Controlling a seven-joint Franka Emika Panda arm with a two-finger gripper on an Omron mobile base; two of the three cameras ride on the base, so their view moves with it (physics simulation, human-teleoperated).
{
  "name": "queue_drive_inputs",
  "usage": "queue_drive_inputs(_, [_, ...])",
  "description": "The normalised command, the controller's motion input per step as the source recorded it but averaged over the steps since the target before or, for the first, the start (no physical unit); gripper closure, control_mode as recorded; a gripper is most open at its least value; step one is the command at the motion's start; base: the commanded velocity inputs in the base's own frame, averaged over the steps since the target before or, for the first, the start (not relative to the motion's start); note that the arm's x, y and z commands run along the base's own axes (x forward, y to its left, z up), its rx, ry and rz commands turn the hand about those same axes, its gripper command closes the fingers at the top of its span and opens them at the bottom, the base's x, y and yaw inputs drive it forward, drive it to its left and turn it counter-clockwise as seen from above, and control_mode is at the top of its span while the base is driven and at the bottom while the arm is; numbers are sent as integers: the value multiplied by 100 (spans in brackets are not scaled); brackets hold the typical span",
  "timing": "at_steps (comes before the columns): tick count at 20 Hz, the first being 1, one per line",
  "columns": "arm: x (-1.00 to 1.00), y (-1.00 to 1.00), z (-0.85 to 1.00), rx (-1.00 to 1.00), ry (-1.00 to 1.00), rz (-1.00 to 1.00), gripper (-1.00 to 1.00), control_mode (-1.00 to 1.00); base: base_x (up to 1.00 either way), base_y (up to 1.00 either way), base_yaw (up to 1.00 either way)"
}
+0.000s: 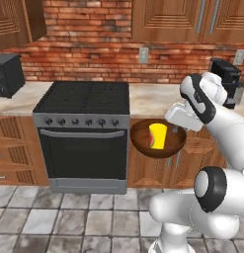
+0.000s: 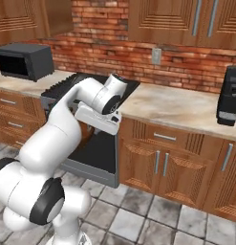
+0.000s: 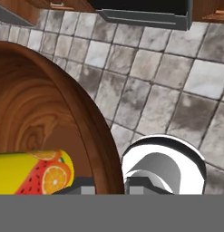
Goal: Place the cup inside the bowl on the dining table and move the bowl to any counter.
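Already the cup (image 1: 157, 135) is inside the bowl (image 1: 158, 139), so the first part of the job looks done. In the left base view the yellow cup can be seen standing in the round brown wooden bowl, and the bowl is held up in the air, in front of the wooden cabinet doors (image 1: 183, 158) and just to the right of the black stove (image 1: 84, 133). No table is under it. Below it the grey tiled floor (image 1: 69, 217) can be seen.

What is left, as far as can be judged, is the second part. The bowl is not yet set down on the counter (image 1: 148, 99). The beige counter top lies higher up and farther back than the bowl, below the red brick wall (image 1: 94, 64). The bowl would have to be lifted a bit more, carried over the counter edge and put down flat. It should be kept level so that the cup is not tipped out.

The gripper (image 1: 175, 129) is seen at the right side of the bowl. In the hand view the bowl's rim (image 3: 93, 136) runs down between the two dark finger tips, with one tip inside the bowl next to the cup and one tip outside it. The jaws are nearly closed, with only a small gap, and the thin wall of the bowl is pinched in that gap. So the bowl is gripped by its rim. The cup is not touched by the gripper; it only rides inside the bowl.
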Motion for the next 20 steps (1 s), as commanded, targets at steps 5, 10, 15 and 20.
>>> queue_drive_inputs(5, [0, 0, 0, 0, 0, 0, 100, 100, 33, -21, -16])
queue_drive_inputs(10, [0, 0, 0, 0, 0, 0, 100, 100, 25, 0, -24])
queue_drive_inputs(15, [0, 0, 0, 0, 0, 0, 100, 100, 23, -3, -25])
queue_drive_inputs(20, [0, 0, 0, 0, 0, 0, 100, 100, 37, -4, -17])
